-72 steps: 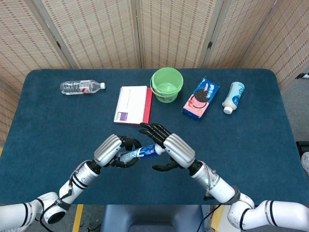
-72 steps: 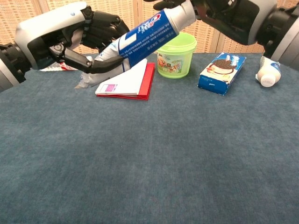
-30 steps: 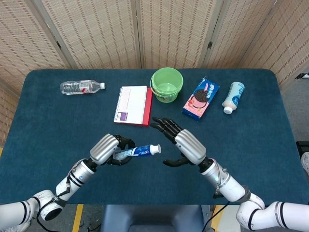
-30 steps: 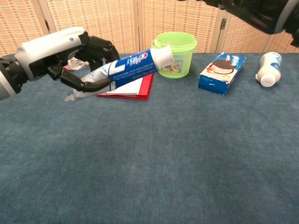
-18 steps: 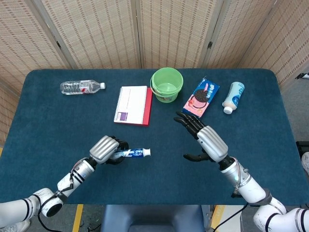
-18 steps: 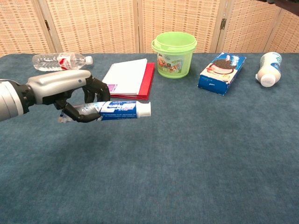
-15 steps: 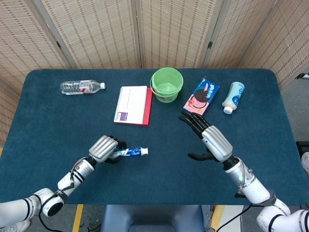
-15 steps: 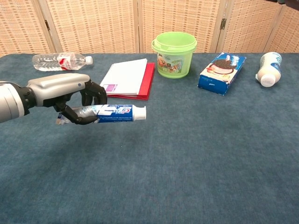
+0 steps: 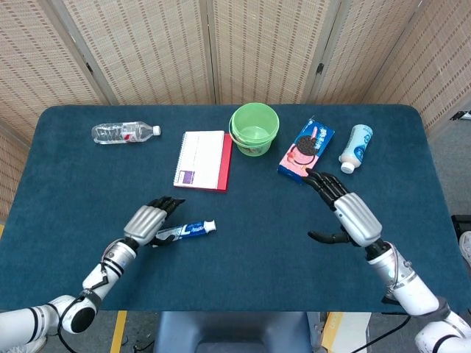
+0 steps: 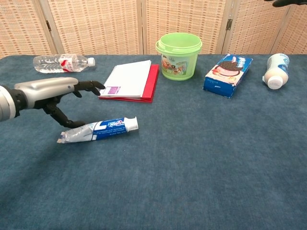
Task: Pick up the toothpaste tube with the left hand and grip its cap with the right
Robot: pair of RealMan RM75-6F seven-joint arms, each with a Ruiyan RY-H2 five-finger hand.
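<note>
On the table (image 9: 73,176) there is one toothpaste tube (image 9: 185,230), lying toward the front edge, left of the middle. Along the back edge there is one clear water bottle (image 9: 124,132) near the left corner, one notebook (image 9: 202,159) with a red cover, and one green bucket (image 9: 254,129) at the middle of the back edge, though its doubled rim could mean two stacked together; I cannot tell. There is one blue cookie box (image 9: 306,148) and one white bottle (image 9: 356,147) lying toward the back right corner. Two robot hands are in view: one left hand (image 9: 149,221) and one right hand (image 9: 349,212).
</note>
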